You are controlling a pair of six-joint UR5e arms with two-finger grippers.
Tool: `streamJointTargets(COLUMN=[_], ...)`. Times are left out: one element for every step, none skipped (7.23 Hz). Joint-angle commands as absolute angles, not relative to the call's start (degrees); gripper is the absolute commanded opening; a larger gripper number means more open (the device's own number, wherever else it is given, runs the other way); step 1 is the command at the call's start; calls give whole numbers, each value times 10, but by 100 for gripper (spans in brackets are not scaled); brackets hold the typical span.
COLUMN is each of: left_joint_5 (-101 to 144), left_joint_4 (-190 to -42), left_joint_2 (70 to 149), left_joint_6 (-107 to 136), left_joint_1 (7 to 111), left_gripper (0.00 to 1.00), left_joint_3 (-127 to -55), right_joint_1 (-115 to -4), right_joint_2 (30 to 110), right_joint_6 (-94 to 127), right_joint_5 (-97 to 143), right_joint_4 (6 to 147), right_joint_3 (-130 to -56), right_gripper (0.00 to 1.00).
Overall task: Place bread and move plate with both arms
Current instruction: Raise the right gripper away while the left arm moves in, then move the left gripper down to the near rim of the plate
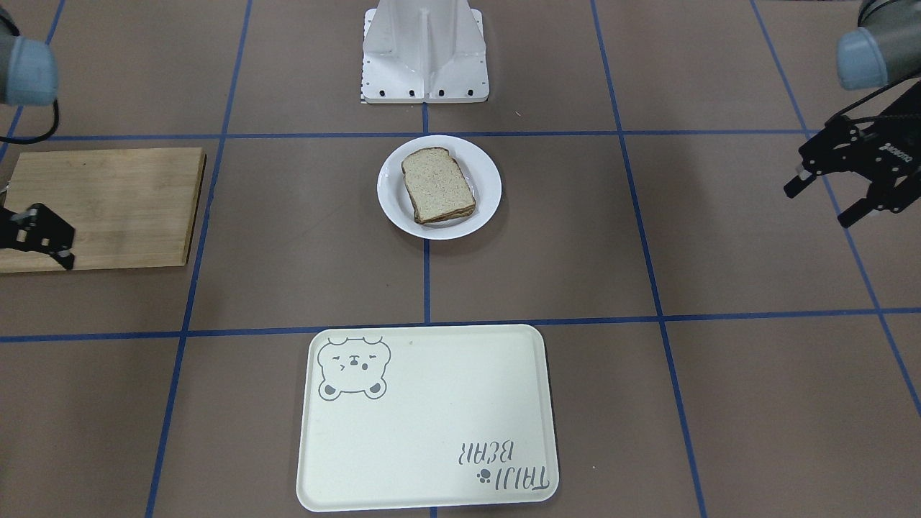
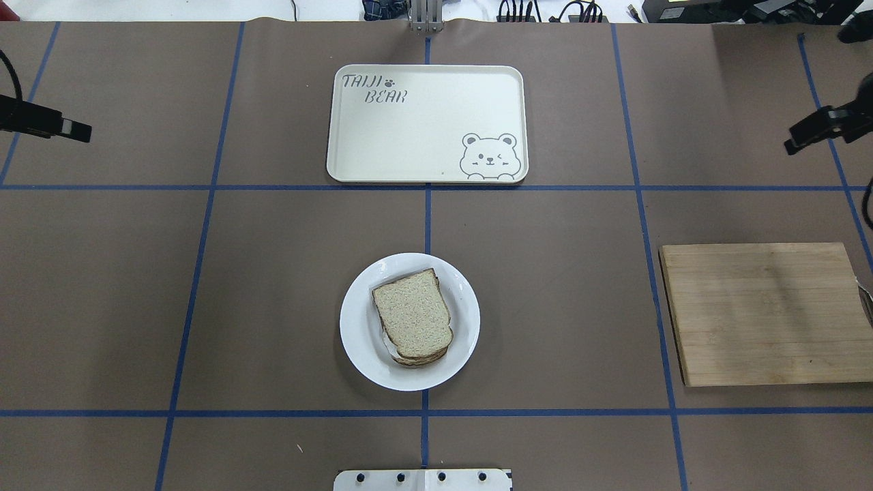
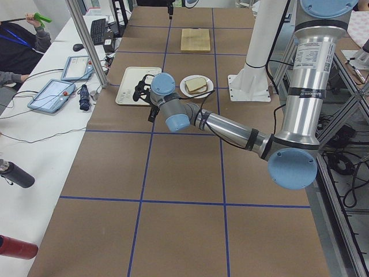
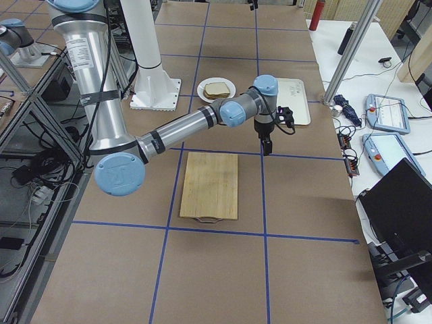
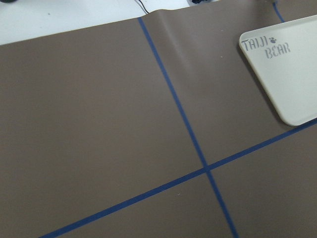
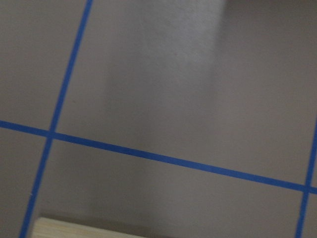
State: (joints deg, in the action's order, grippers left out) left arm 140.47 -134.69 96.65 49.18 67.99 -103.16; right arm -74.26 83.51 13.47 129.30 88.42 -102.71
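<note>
The plain bread (image 2: pixel 411 320) lies on top of another slice on the white plate (image 2: pixel 354 341), mid-table near the robot's base; both show in the front view too, bread (image 1: pixel 437 185) and plate (image 1: pixel 486 180). My left gripper (image 1: pixel 820 203) hovers open and empty far out to the robot's left, well away from the plate. My right gripper (image 1: pixel 43 241) is at the other edge, over bare table just beyond the wooden board, and seems open and empty. It is partly cut off by the frame.
A cream bear tray (image 2: pixel 409 136) lies beyond the plate; its corner shows in the left wrist view (image 5: pixel 292 69). A bamboo cutting board (image 2: pixel 764 314) lies on the robot's right. The white base block (image 1: pixel 424 57) stands behind the plate.
</note>
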Motion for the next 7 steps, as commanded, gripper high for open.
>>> streamJointTargets(left_joint_5=[1364,1324,1282,1254,1244,1233,1191], left_joint_4=[-1429,-1448,-1449,-1451,-1453,-1480,-1497], left_joint_2=[979,993,1002,1002,1001,998,994], left_joint_6=[659,725,740,740,741,761,785], left_joint_1=[606,561,523,492,470,444,396], left_gripper=[98,98,98,98,98,98,98], left_joint_3=[-1032,-1031,-1031,-1032,-1032,-1030,-1030], right_joint_1=[-823,-834,-857,-860,-862,-863,-862], right_joint_2=[928,974,1012,1035,1038,1039,1039], right_joint_6=[27,15,-10,-10,-6,-6,-5], right_joint_5=[1310,1298,1290,1290,1290,1295,1295], right_joint_4=[889,882,868,850,850,850,850], right_joint_3=[-1024,-1025,-1028,-1019,-1019,-1020,-1019], right_gripper=[100,100,100,100,100,100,100])
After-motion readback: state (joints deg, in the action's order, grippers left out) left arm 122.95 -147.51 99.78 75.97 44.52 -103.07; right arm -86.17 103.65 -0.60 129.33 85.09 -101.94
